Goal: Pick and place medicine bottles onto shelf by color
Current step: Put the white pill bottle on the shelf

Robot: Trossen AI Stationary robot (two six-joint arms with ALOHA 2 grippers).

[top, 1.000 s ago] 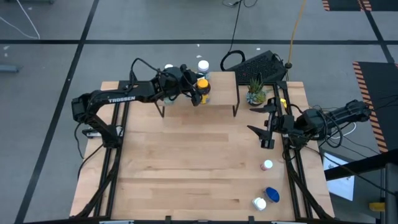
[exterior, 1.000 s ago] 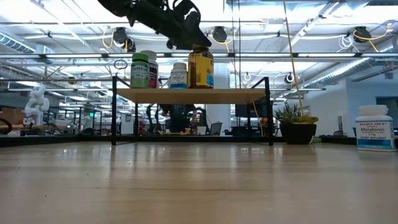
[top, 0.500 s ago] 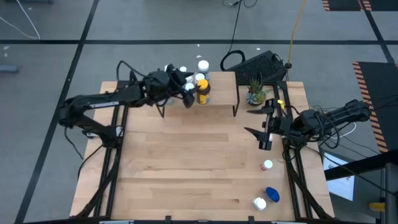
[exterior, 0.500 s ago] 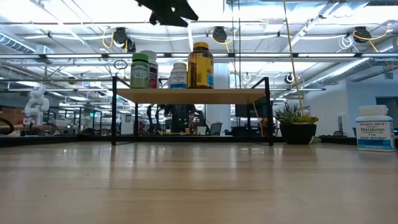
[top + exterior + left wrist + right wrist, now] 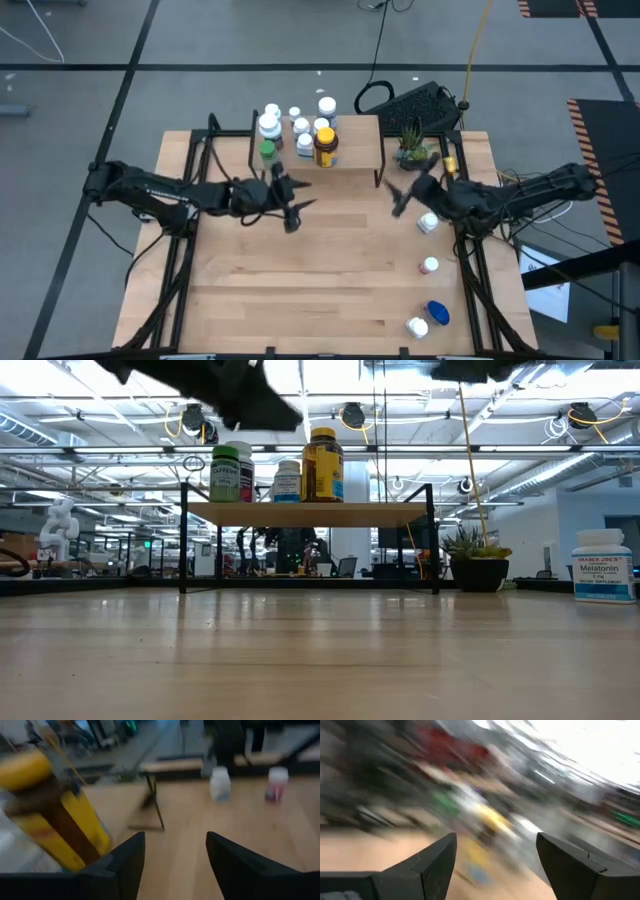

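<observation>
The shelf stands at the table's far middle. It carries several bottles: a green one, an amber one with a yellow cap and white ones. The low view shows them upright on the shelf board. My left gripper is open and empty over the table, just nearer than the shelf. My right gripper is open and empty near the shelf's right end. A white bottle, a pink-labelled one, a blue one and another white one stand on the table at the right.
A small potted plant stands right of the shelf and also shows in the low view. The left wrist view shows the amber bottle close by and a shelf leg. Bare tabletop lies in the middle and at the near left.
My left gripper has drawn away from the amber bottle, which stays upright on the shelf. It has gone toward the near edge and out in front of the shelf. My right gripper has swung toward the table's left and far edge, uncovering a white bottle.
</observation>
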